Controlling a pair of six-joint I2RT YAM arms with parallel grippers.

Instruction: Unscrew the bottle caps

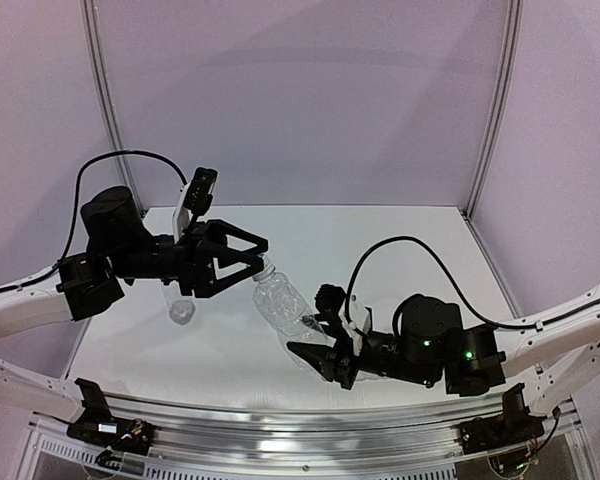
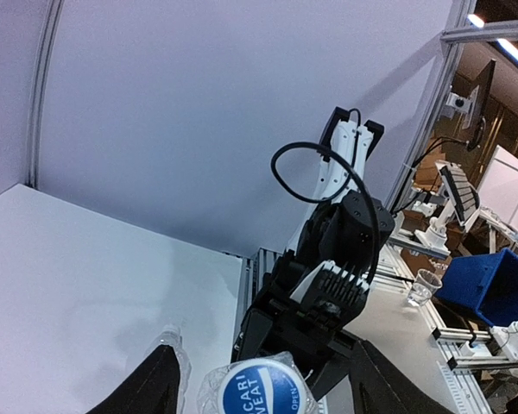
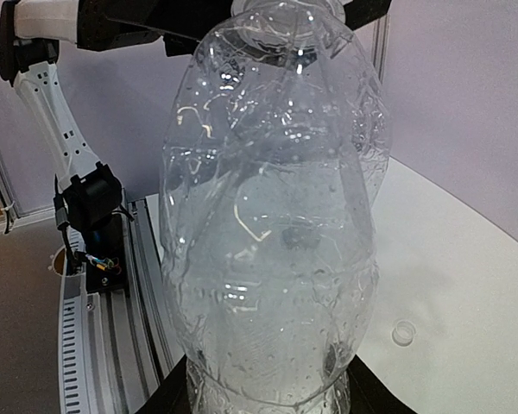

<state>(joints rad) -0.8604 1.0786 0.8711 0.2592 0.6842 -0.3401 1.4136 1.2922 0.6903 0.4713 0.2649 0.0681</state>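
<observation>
A clear crinkled bottle (image 1: 285,305) hangs tilted in the air between my two grippers. My right gripper (image 1: 322,356) is shut on the bottle's base, and the bottle (image 3: 272,216) fills the right wrist view. The bottle cap (image 2: 263,388), blue and white on top, sits on the neck between the fingers of my left gripper (image 2: 268,379). Those fingers (image 2: 151,388) stand apart from the cap on both sides, so the left gripper (image 1: 252,262) is open. A loose small round cap (image 3: 403,332) lies on the table.
A second clear bottle (image 1: 183,308) stands on the white table (image 1: 400,250) below my left arm, and shows in the left wrist view as a bottle (image 2: 174,349) beside the left finger. The metal rail (image 1: 310,425) runs along the near edge.
</observation>
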